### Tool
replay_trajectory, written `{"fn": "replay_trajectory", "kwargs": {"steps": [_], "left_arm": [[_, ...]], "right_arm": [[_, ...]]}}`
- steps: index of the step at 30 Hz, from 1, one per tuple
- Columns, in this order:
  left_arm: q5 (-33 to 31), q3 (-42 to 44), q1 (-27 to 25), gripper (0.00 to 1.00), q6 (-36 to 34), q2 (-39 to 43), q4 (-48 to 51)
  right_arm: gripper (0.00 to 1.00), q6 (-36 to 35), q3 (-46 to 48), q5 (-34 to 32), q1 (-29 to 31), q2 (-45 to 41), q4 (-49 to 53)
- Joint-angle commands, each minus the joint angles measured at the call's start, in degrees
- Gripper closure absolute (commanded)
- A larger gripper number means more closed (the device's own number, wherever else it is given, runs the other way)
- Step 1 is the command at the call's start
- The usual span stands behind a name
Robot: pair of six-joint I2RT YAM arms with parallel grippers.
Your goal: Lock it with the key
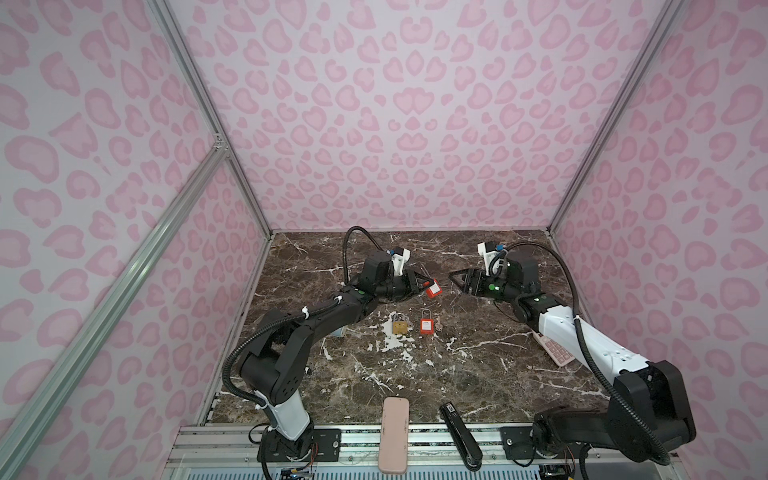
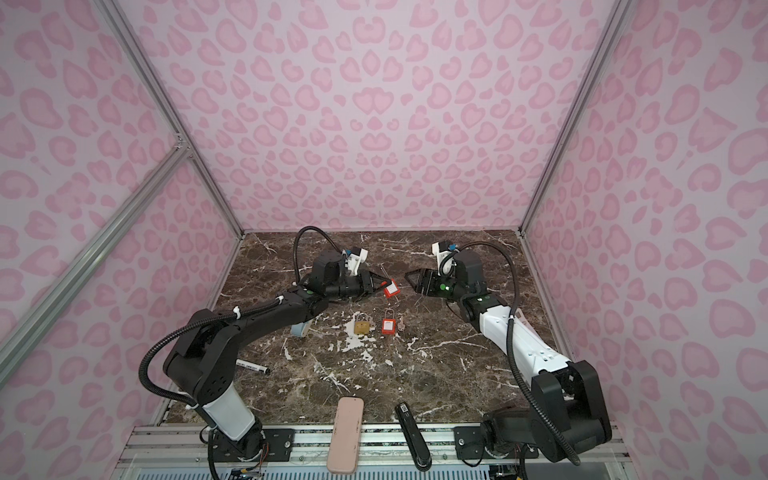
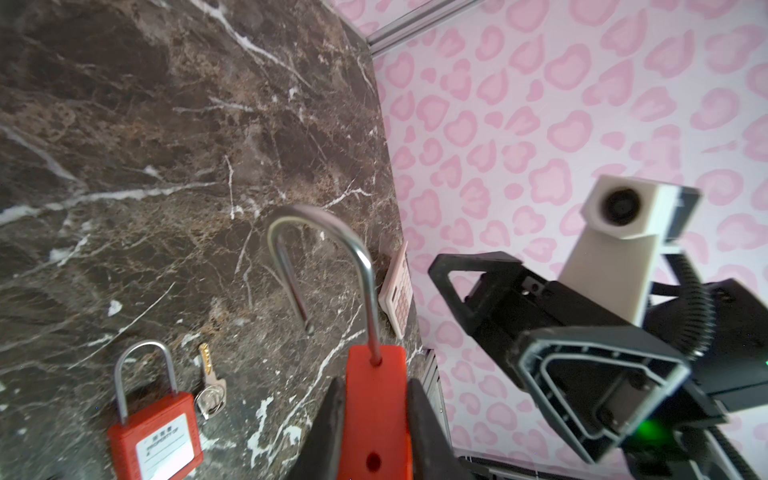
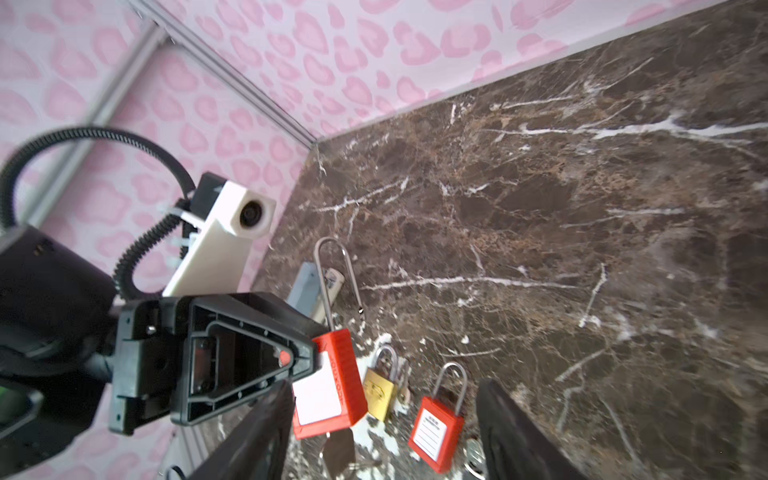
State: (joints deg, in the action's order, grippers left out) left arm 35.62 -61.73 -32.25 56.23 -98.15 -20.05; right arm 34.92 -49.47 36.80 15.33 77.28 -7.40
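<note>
My left gripper (image 3: 376, 386) is shut on the body of a red padlock (image 3: 376, 415), held above the table with its steel shackle (image 3: 324, 257) swung open. The same red padlock (image 1: 433, 289) shows in both top views at mid-table, toward the back. A dark, blurred key-like piece (image 4: 338, 451) hangs under its body. My right gripper (image 4: 384, 386) is open and holds nothing. This right gripper (image 1: 455, 282) sits just right of the held lock, apart from it. A silver key (image 3: 210, 388) lies on the table beside a second red padlock (image 3: 156, 436).
A brass padlock (image 1: 400, 325) lies left of the second red padlock (image 1: 425, 327). A pink calculator (image 1: 555, 351) lies under the right arm. A pink case (image 1: 394, 434) and black stapler (image 1: 460, 436) rest at the front edge. A marker (image 2: 253, 367) lies at the left.
</note>
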Motion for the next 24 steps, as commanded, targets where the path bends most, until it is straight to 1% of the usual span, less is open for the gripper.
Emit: {"fn": "replay_trajectory", "kwargs": {"steps": [1, 6, 8, 10, 12, 14, 20, 24], "left_arm": [[-1.96, 0.94, 0.32, 0.91, 3.58, 2.41, -9.08], [-5.50, 4.58, 1.53, 0.91, 7.49, 5.88, -14.84], [-11.25, 7.48, 1.58, 0.91, 8.95, 8.61, -15.18], [-14.60, 9.75, 1.73, 0.91, 10.18, 10.71, -16.62], [-15.95, 11.16, 1.93, 0.91, 11.28, 11.85, -17.89], [-16.10, 11.99, 2.18, 0.91, 12.45, 12.45, -19.52], [-15.60, 13.89, 3.15, 0.90, 16.60, 12.73, -24.80], [-14.57, 13.76, 3.42, 0.90, 17.86, 12.07, -26.40]], "right_arm": [[0.28, 14.42, 2.01, 5.66, -0.87, 1.20, -15.90], [0.27, 28.28, 5.18, 8.41, -0.54, 5.22, -29.18], [0.27, 33.31, 6.88, 8.57, 0.22, 6.89, -37.70], [0.27, 36.15, 7.66, 8.45, 1.45, 8.36, -43.03], [0.27, 37.95, 7.56, 8.66, 2.72, 9.88, -46.12], [0.26, 40.02, 7.45, 8.38, 4.00, 11.41, -49.18], [0.27, 49.24, 6.16, 7.29, 7.51, 18.34, -63.49], [0.27, 53.48, 5.14, 5.79, 9.45, 22.01, -69.32]]}}
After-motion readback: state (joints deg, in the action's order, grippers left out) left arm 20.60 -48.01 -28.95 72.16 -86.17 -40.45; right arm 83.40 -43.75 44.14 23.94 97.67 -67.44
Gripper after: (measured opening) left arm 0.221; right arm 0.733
